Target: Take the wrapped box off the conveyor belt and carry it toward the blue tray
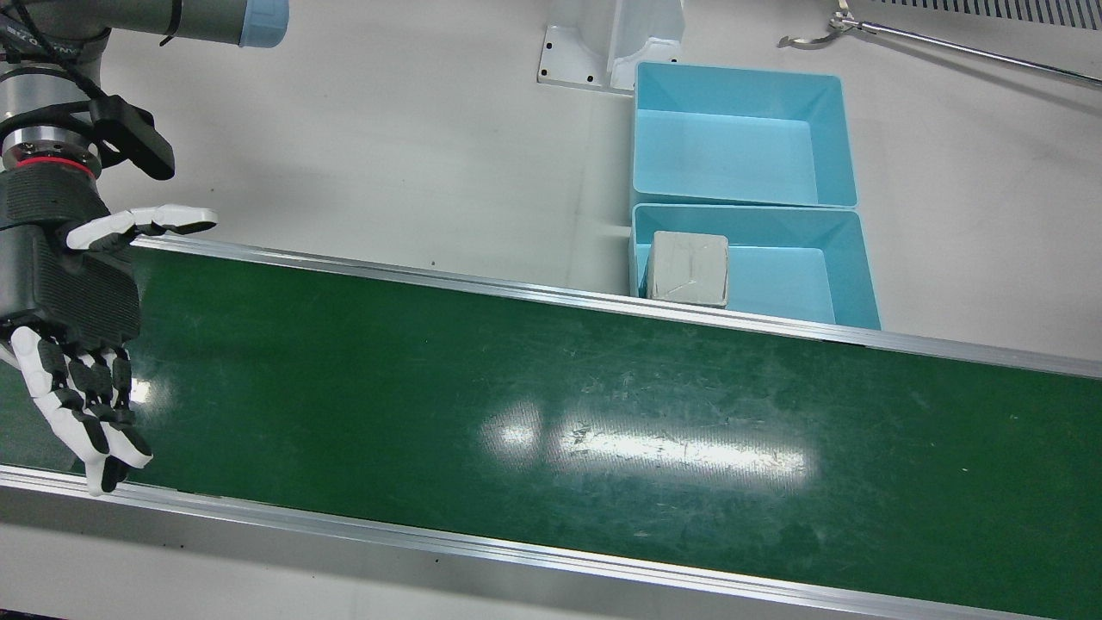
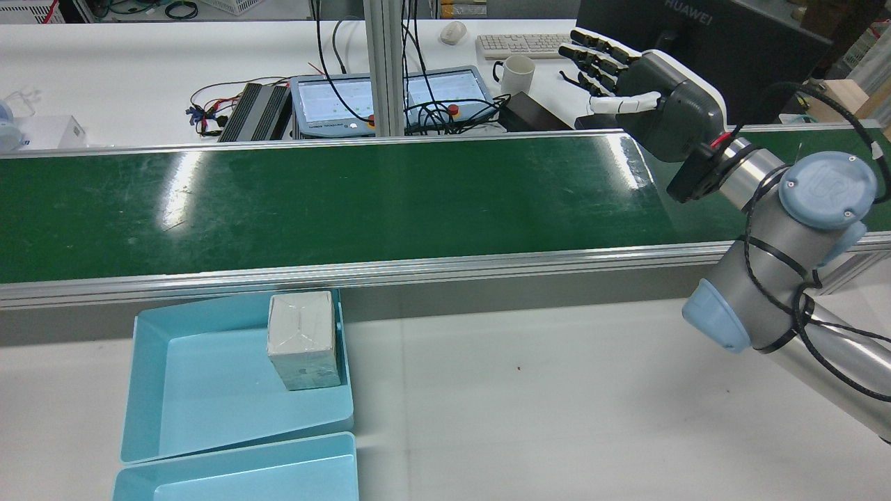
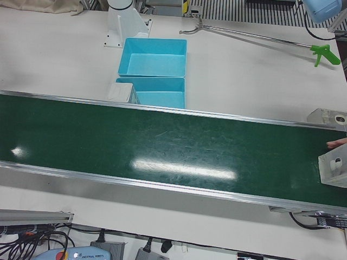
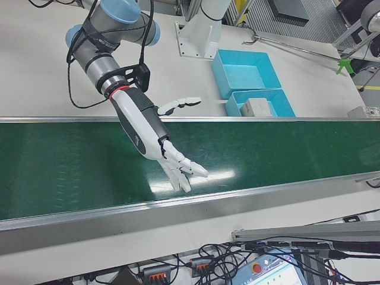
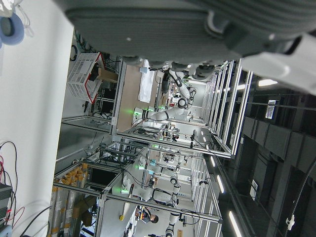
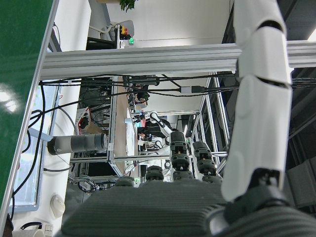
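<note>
The wrapped box (image 1: 689, 269) (image 2: 303, 337) (image 4: 256, 107), grey-white and taped, stands inside the nearer blue tray (image 1: 852, 258) (image 2: 174, 390), in the corner closest to the belt. My right hand (image 1: 73, 344) (image 2: 654, 97) (image 4: 148, 130) hovers over the far end of the green conveyor belt (image 1: 551, 413), open with fingers spread and holding nothing. The right hand view shows one white finger (image 6: 259, 98) stretched out straight. The dark underside of my left hand (image 5: 173, 24) shows in its own view, with its white thumb and parts of its fingers.
A second blue tray (image 1: 740, 138) sits just behind the first, beside a white pedestal base (image 1: 603, 52). A long reach-grabber tool (image 1: 947, 47) lies on the table past the trays. Beyond the belt are a mug (image 2: 518, 73), a keyboard and cabling.
</note>
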You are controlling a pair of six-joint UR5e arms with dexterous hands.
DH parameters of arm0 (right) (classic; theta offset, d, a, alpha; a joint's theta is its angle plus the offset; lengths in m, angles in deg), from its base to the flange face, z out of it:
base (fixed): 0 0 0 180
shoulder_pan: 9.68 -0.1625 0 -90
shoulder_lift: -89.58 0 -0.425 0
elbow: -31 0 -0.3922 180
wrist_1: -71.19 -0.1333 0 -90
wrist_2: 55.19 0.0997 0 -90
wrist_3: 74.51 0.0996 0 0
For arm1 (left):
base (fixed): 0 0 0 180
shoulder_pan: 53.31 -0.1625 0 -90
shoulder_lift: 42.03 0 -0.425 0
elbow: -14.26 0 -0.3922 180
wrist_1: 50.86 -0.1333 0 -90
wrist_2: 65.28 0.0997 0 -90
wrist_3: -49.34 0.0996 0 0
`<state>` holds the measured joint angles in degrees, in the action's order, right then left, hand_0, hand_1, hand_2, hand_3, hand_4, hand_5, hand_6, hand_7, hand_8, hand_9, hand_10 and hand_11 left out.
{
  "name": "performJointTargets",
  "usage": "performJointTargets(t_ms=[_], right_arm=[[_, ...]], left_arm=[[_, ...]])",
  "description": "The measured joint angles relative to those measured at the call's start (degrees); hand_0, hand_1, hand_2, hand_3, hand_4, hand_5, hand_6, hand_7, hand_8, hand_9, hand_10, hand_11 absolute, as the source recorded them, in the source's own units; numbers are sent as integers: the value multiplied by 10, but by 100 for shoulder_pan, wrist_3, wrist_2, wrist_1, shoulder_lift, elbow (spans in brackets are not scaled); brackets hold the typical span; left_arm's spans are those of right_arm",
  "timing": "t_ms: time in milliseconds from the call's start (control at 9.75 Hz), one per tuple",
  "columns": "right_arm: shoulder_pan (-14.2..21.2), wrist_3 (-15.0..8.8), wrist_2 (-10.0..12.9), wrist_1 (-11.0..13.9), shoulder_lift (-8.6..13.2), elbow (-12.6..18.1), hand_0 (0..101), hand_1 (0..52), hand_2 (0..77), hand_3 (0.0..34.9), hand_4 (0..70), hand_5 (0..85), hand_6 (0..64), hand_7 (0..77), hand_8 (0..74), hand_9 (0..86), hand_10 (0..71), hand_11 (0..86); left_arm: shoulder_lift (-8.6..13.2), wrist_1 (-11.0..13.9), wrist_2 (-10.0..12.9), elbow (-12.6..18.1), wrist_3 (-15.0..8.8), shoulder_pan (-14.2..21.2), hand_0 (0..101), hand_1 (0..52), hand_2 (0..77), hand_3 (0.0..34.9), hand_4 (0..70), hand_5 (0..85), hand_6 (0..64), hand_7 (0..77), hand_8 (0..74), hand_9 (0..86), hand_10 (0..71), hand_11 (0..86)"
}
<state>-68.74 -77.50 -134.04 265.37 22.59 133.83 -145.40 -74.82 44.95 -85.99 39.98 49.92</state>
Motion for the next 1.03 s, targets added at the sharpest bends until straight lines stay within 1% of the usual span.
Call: performJointTargets(t_ms=[205,308,513,615,718,821,923,1026], right_arm=[[0,0,-5,0,5,4,466,147,142,53,60,115,44,136,22,33,0,11],[0,0,-6,2,7,6,466,142,142,72,71,131,44,136,22,44,0,16],[14,-2,-7,5,10,6,464,142,142,76,71,131,44,136,22,49,0,16],[49,-5,-5,3,10,7,465,142,136,90,71,115,44,136,27,44,0,16],[112,-9,7,-5,14,0,466,142,136,93,60,109,44,136,27,44,0,16],[190,-13,29,-12,16,-18,465,115,109,85,16,109,44,142,44,49,0,11],[252,-18,49,-19,17,-37,467,120,109,53,49,109,44,142,44,49,0,11],[284,-25,58,-8,72,-39,467,120,109,26,71,115,44,142,44,49,0,11]], left_arm=[[0,0,0,0,0,0,0,0,11,0,0,11,5,5,5,0,0,5],[0,0,0,0,0,0,0,0,5,0,5,11,5,5,5,0,0,5],[0,0,0,0,0,0,0,0,11,0,5,11,5,5,5,0,0,5],[0,0,0,0,0,0,0,0,11,0,5,11,5,5,5,0,0,5],[0,0,0,0,0,0,0,0,5,0,5,11,0,5,5,0,5,0],[0,0,0,0,0,0,0,0,5,0,5,11,5,5,5,0,0,5],[0,0,0,0,0,0,0,0,5,0,5,11,5,5,5,0,5,0],[0,0,0,0,0,0,0,0,11,0,5,11,0,5,5,0,0,5]])
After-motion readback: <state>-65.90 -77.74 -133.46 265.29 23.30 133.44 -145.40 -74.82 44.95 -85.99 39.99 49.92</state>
